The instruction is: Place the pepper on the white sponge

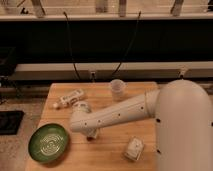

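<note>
The white sponge [133,148] lies on the wooden table [112,155] at the front right. My white arm reaches from the right across the table to the left. The gripper [91,134] hangs below the arm's end, low over the table, left of the sponge and right of the green plate. It shows as a short white block under the arm. The pepper is not visible; the arm and gripper may hide it.
A green plate [49,143] sits at the front left. A white bottle [70,98] lies at the back left, with a small white object [81,105] beside it. A white cup [116,89] stands at the back middle. The robot's white body fills the right side.
</note>
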### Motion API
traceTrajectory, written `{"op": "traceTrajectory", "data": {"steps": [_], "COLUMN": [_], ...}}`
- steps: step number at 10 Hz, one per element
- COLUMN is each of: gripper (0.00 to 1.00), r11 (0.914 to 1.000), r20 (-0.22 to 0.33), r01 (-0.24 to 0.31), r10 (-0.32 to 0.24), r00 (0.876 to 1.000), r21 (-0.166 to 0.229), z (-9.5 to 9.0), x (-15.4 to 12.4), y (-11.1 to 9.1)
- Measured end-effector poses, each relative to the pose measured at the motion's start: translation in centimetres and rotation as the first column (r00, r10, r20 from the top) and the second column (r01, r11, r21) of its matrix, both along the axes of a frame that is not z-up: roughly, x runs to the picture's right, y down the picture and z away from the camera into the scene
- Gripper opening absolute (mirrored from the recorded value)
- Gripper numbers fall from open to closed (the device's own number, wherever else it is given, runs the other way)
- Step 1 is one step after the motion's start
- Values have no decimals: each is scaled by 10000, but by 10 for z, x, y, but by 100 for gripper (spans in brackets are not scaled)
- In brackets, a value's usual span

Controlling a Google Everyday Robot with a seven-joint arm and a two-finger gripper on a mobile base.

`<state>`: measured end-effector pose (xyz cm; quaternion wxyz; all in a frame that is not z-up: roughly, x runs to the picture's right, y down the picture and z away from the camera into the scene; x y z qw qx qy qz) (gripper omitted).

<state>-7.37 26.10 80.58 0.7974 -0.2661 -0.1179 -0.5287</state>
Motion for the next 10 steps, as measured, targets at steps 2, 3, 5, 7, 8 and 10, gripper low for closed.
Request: {"op": "traceTrajectory", "data": {"steps": [2, 3, 5, 7, 8, 10], "gripper": [2, 2, 2, 2, 2, 2], "r11": [9999, 9998, 9993, 9987, 9981, 9968], "r20": [12, -46, -20, 80, 49, -21], "r01": [-112, -181, -359, -495, -581, -759], "r10": [112, 182, 359, 494, 581, 760], "r00": [9999, 9998, 9994, 9987, 9983, 9971], "r21": [17, 104, 144, 124, 179, 251], "z": [1, -1, -4, -3, -5, -9], "x": [7, 19, 33, 31, 36, 54], "y": [-2, -8, -14, -14, -17, -24]}}
